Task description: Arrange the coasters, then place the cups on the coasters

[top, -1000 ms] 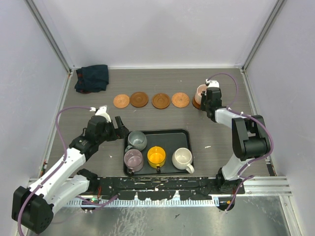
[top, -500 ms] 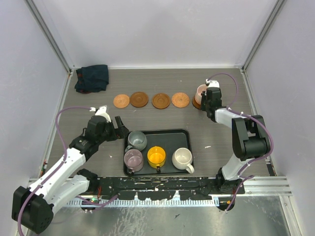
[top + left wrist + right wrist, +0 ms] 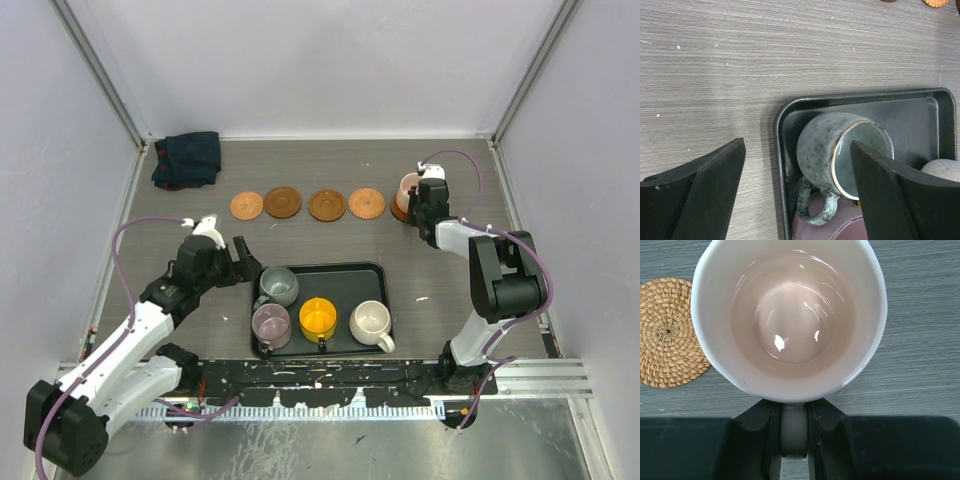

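Navy cloth point(image 3: 187, 158): bunched, well beyond my left gripper point(image 3: 797, 148) and off to its left.

Left gripper: jaws spread wide, nothing held, poised at the left end of the black tray point(image 3: 340, 268).

Grey-green cup point(image 3: 840, 150): upright in the tray's far left corner, just ahead of my open left fingers point(image 3: 705, 185) and framed between them, untouched.

Mauve cup point(image 3: 270, 322): just nearside of the grey-green one.

Yellow-orange cup point(image 3: 318, 318), cream cup point(image 3: 369, 322): upright in the tray's near row, rightward of the mauve, between my two arms.

Coasters, four: first point(image 3: 246, 205), second point(image 3: 283, 202), third point(image 3: 327, 204), fourth point(image 3: 667, 332), in a row beyond the tray, the first two all but touching; the fourth lies just left of my right gripper's load.

Right gripper point(image 3: 793, 432): closed narrow on the handle of the pink cup point(image 3: 790, 315), which stands upright, mouth up. A brown edge point(image 3: 397, 213) shows at its foot in the top view; whether the cup rests on it, I cannot tell.
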### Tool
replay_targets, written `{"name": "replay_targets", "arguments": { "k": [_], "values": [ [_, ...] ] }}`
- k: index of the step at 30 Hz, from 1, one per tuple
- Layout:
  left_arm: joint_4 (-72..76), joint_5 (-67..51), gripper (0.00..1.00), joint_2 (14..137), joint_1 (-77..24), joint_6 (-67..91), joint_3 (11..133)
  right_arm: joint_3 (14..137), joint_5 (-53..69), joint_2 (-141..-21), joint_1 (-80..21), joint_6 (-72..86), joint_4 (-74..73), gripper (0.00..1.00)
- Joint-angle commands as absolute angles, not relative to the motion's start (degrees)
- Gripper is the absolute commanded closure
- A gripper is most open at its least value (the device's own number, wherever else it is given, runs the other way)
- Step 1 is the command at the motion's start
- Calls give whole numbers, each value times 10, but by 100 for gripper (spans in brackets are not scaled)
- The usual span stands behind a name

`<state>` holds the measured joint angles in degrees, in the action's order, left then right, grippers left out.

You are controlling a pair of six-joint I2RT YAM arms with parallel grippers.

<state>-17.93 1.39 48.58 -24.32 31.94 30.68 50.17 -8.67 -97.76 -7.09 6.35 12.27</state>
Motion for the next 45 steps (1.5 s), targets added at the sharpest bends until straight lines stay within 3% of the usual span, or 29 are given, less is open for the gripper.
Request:
{"name": "replay_targets", "arguments": {
  "k": [1, 7, 12, 16, 22, 35, 40, 45],
  "values": [
    [-170, 26, 13, 467, -246, 316, 315, 518, -91, -960, -69, 74, 170, 99],
    [-171, 23, 13, 468, -245, 316, 316, 523, -94, -949, -69, 77, 143, 98],
    [-173, 23, 13, 462, -245, 317, 314, 531, -97, -940, -69, 78, 129, 83],
    [-176, 27, 13, 456, -245, 318, 312, 530, -96, -933, -70, 79, 125, 65],
    [-177, 25, 13, 452, -245, 319, 309, 526, -92, -926, -70, 80, 124, 50],
    [-183, 21, 13, 439, -245, 319, 308, 485, -114, -810, -83, 94, 94, 45],
    [-187, 6, 13, 429, -245, 311, 308, 466, -119, -708, -112, 109, 28, 41],
    [-197, -6, 10, 422, -245, 305, 308, 470, -49, -623, -161, 136, -83, 40]
  ]
}}
